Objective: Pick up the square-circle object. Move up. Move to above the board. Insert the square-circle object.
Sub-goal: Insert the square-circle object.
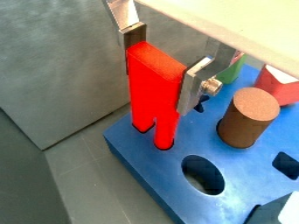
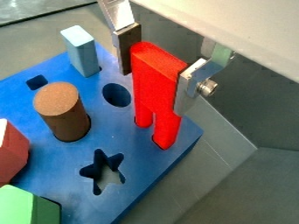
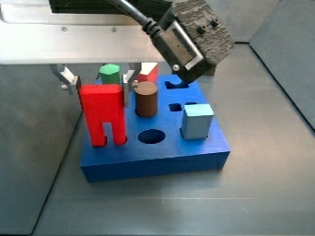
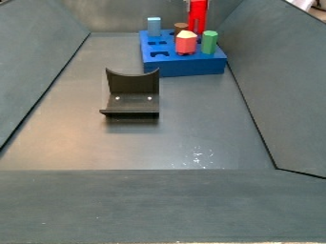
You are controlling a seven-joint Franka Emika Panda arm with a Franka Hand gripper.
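The bright red square-circle object (image 1: 152, 92) stands upright with its two legs down at a corner of the blue board (image 1: 131, 156). It shows in both wrist views (image 2: 158, 87) and both side views (image 3: 103, 112) (image 4: 199, 13). My gripper (image 1: 166, 59) straddles the block's upper body, one silver finger on each side (image 2: 159, 68). In a side view (image 3: 106, 76) both fingers press against the block, so the gripper is closed on it. How deep the legs sit in the board I cannot tell.
On the board (image 3: 147, 162) stand a reddish-brown cylinder (image 3: 146, 98), a light blue block (image 3: 197, 120), a green piece (image 3: 109, 72) and a red pentagon peg (image 1: 278, 83). A round hole (image 2: 115, 94) and a star hole (image 2: 103, 168) are open. The fixture (image 4: 130, 92) stands mid-floor.
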